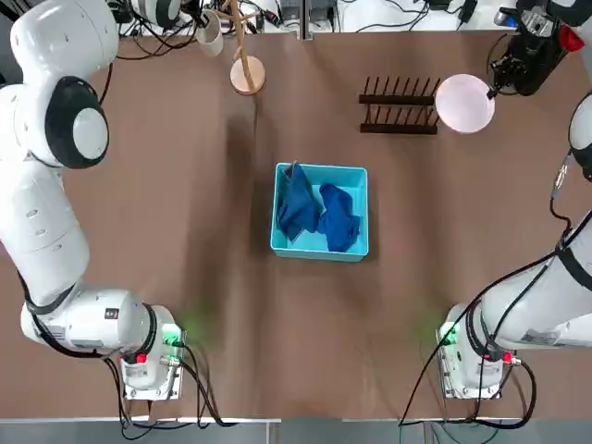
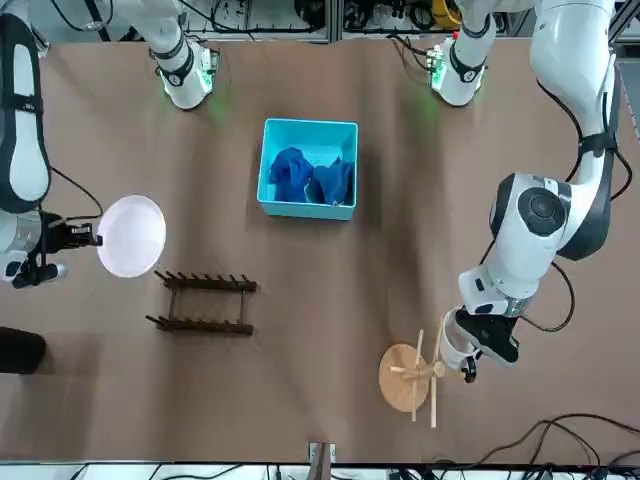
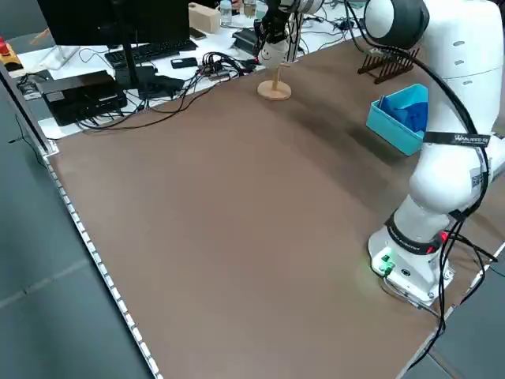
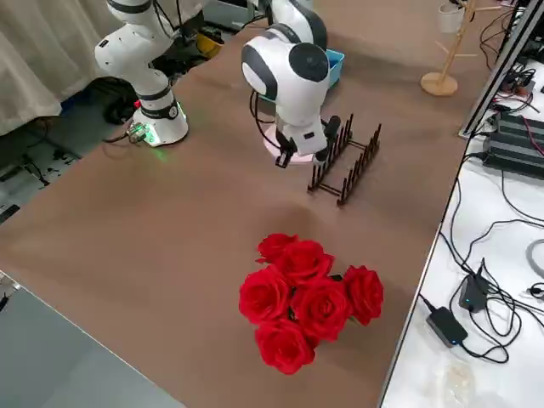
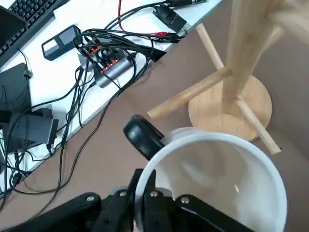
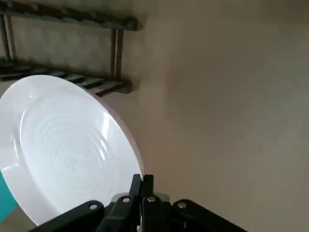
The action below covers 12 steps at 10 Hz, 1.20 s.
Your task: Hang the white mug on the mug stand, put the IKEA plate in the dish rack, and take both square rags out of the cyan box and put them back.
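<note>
Brown table (image 1: pixel 185 213). Cyan box (image 1: pixel 320 247) near centre. Dish rack (image 1: pixel 399 106) toward far edge, robot's right side. Mug stand (image 1: pixel 247 74) by far edge, left of centre. Bunch of red roses (image 4: pixel 308 299) near the right-hand edge. Arm bases along near edge.

Robotics lab, by the look: brown worktable (image 3: pixel 237 197) edged on the far side by a white bench (image 5: pixel 48 72) crowded with cables (image 5: pixel 111 53), a keyboard (image 3: pixel 150 51), a monitor (image 3: pixel 110 20) and power bricks (image 4: pixel 448 325); grey floor (image 3: pixel 47 276), curtain (image 4: pixel 42 51).
</note>
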Each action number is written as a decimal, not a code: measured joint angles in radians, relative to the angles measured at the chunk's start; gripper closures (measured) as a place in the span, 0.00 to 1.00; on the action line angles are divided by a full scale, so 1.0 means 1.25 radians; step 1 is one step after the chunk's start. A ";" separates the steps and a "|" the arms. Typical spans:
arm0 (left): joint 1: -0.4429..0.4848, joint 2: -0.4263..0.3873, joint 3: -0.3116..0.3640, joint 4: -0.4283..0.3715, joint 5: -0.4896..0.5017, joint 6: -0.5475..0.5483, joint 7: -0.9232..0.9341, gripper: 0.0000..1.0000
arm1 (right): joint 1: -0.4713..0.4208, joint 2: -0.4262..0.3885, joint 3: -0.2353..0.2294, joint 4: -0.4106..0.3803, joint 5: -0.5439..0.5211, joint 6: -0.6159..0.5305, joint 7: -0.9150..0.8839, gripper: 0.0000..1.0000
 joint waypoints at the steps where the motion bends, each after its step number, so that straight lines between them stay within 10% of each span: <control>1: -0.001 0.000 -0.002 0.000 0.000 0.003 0.008 0.95 | 0.018 0.001 0.001 0.005 0.006 0.006 0.022 0.97; 9: -0.015 0.037 -0.011 0.002 0.045 0.087 0.051 0.92 | 0.328 0.003 0.005 0.183 -0.485 -0.143 0.364 0.97; 12: -0.011 0.031 -0.018 0.014 0.045 0.080 0.032 0.51 | 0.399 0.015 0.005 0.184 -0.669 -0.168 0.469 0.97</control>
